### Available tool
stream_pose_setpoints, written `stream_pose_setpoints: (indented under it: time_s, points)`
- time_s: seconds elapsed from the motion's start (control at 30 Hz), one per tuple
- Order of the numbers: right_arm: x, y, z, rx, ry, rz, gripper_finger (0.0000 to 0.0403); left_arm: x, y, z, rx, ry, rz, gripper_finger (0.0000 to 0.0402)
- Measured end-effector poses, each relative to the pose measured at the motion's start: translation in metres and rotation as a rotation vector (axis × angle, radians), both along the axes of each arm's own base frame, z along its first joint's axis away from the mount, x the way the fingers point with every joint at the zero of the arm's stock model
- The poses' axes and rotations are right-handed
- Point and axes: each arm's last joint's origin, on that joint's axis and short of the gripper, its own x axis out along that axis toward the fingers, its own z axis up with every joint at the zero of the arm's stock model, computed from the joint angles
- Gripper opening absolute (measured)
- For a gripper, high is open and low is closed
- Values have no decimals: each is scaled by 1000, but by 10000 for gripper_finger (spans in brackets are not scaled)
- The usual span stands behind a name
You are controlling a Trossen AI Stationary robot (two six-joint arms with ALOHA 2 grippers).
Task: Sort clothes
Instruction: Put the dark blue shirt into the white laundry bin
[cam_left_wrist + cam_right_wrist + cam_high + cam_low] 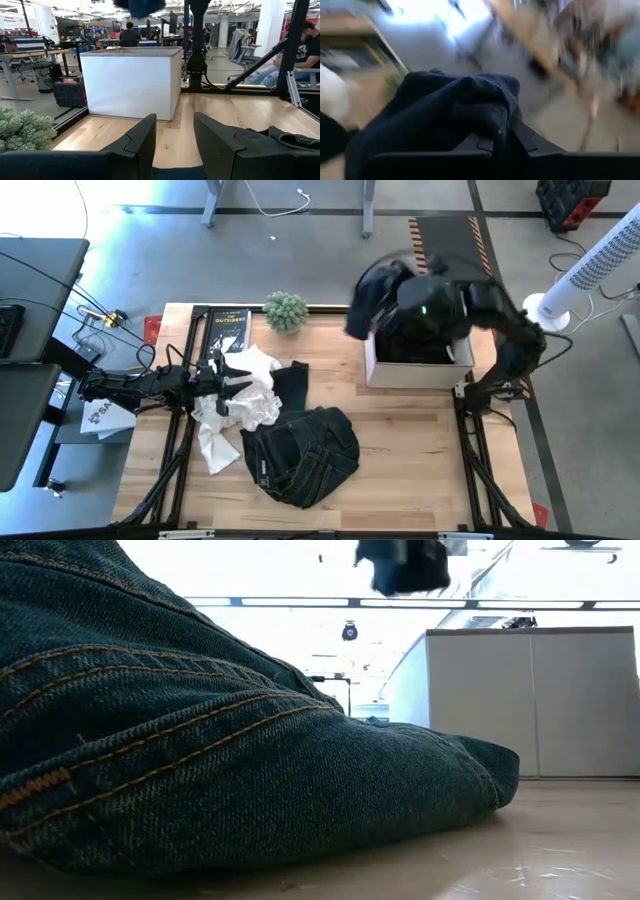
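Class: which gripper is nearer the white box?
Right. The right gripper holds a navy garment over the white box; the left gripper sits at the white clothes.

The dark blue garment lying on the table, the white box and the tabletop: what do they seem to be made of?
The dark blue garment with tan stitched seams looks like denim: diagonal weave and thick seams show. The white box seems to be cardboard, matte with thin brownish edges, though that is a guess. The pale tabletop looks like wood, with grain lines and a slight sheen.
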Motion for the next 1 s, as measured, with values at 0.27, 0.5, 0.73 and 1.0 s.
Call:
stream_pose_setpoints:
  time_s: [0.27,0.5,0.73,1.0]
  points:
    - [-4,-84,-79,239,206,-259,11,0,0,0,0,0,0,131]
    - [-8,-144,-214,480,289,-331,11,0,0,0,0,0,1,131]
    - [-30,-157,-325,719,47,-208,14,0,0,0,0,0,1,131]
    - [-43,-162,-333,820,-5,-185,103,0,0,0,0,0,1,131]
